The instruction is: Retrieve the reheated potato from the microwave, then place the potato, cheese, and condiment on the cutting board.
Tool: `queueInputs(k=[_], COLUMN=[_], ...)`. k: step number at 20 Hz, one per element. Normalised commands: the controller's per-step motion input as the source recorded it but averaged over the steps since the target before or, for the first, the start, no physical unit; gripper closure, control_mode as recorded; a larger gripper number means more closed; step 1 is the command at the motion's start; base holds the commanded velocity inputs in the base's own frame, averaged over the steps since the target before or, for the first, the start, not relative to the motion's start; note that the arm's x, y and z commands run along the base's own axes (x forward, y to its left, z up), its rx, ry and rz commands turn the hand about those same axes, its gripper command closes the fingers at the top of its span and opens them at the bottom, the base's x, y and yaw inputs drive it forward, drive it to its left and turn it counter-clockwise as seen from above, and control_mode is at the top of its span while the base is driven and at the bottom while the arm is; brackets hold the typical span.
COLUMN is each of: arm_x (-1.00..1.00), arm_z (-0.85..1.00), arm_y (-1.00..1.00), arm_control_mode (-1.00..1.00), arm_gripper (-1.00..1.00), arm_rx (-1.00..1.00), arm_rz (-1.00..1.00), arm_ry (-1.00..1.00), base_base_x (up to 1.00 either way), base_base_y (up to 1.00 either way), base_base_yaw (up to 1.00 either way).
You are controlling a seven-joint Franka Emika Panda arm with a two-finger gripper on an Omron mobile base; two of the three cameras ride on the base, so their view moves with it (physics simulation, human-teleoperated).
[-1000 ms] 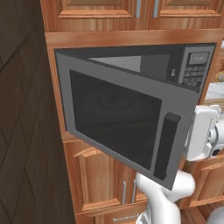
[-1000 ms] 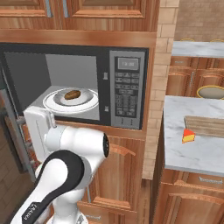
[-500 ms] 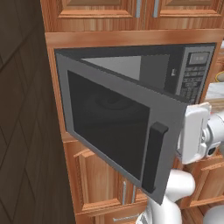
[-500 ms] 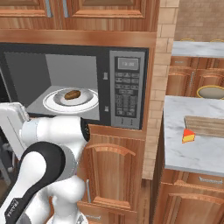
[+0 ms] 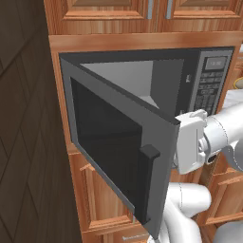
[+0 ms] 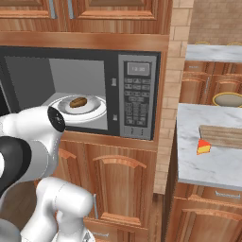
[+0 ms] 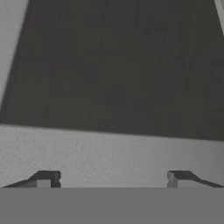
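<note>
- My gripper (image 7: pixel 113 178) has its 2 fingertips spread wide with nothing between them, facing the dark door.
- I see the microwave (image 6: pixel 137 97) open, with the potato (image 6: pixel 78 102) on 1 white plate (image 6: pixel 97 108) inside.
- The cheese (image 6: pixel 203 147) lies on the counter (image 6: pixel 208 165), touching the cutting board (image 6: pixel 224 135).

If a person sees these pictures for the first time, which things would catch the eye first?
First, the large grey-framed microwave with its dark glass door swung wide open. Inside it, a small brown oval potato lies on a white round plate. To the right, a small orange-yellow cheese wedge sits on the grey counter.
</note>
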Motion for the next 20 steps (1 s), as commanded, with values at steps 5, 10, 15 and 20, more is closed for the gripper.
queueInputs(k=[5, 10, 15, 20], arm_x=[-0.23, -0.23, -0.10, -0.02], arm_z=[-0.23, -0.26, -0.26, -0.25], arm_y=[0.76, 0.72, 0.64, 0.54], arm_control_mode=[-1.00, -1.00, -1.00, -1.00], arm_gripper=[-1.00, -1.00, -1.00, -1.00], arm_rx=[0.01, 0.03, 0.04, 0.05], arm_rz=[-0.11, -0.15, -0.21, -0.26], arm_ry=[-0.18, -0.17, -0.14, -0.12], base_base_x=[0.00, 0.00, 0.00, 0.00], base_base_y=[0.00, 0.00, 0.00, 0.00], base_base_yaw=[0.00, 0.00, 0.00, 0.00])
